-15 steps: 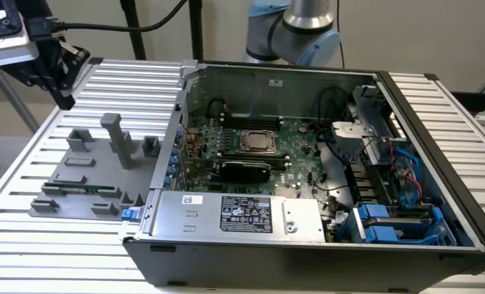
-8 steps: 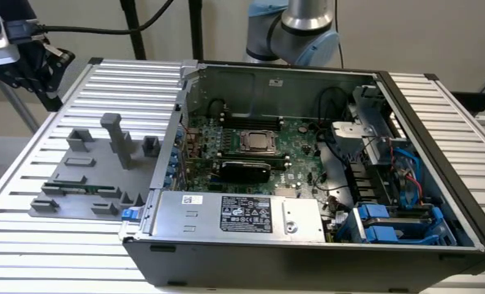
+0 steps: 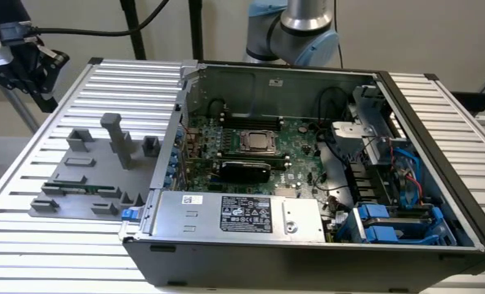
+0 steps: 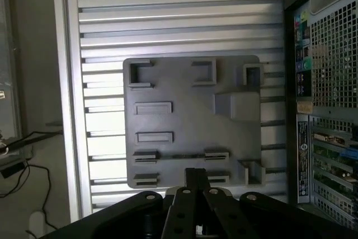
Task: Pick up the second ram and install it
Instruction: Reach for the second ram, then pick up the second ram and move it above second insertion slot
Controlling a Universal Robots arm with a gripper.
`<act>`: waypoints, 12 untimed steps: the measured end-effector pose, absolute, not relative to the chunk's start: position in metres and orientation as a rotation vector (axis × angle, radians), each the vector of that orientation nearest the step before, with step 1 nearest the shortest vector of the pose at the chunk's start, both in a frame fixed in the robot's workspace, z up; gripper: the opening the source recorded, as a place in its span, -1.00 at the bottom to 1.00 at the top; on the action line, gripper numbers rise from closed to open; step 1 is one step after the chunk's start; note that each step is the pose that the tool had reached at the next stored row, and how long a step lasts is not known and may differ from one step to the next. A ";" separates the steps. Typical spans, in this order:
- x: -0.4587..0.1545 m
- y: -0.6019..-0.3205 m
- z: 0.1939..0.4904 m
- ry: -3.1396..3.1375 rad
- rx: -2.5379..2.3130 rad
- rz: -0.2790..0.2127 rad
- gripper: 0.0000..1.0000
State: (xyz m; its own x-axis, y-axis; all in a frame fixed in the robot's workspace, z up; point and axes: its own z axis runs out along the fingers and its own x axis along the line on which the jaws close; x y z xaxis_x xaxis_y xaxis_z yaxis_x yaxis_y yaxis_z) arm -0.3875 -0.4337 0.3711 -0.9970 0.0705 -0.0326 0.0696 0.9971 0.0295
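The hand (image 4: 196, 176) hovers over a grey fixture plate (image 4: 190, 121) on the slatted worktop (image 4: 168, 20); the second ram (image 4: 182, 156) sits at its twelve o'clock, a computer case (image 4: 330, 82) at two.

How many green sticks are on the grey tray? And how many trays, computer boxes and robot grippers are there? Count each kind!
thin green circuit-board stick, on the tray: 1
grey plastic fixture tray: 1
open dark metal computer case: 1
black robot gripper: 1
Total: 4
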 end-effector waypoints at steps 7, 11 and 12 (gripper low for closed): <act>-0.387 -0.434 0.371 3.106 0.109 0.044 -1.00; -0.387 -0.434 0.371 3.106 0.108 0.042 -1.00; -0.387 -0.434 0.370 3.106 0.099 0.039 -1.00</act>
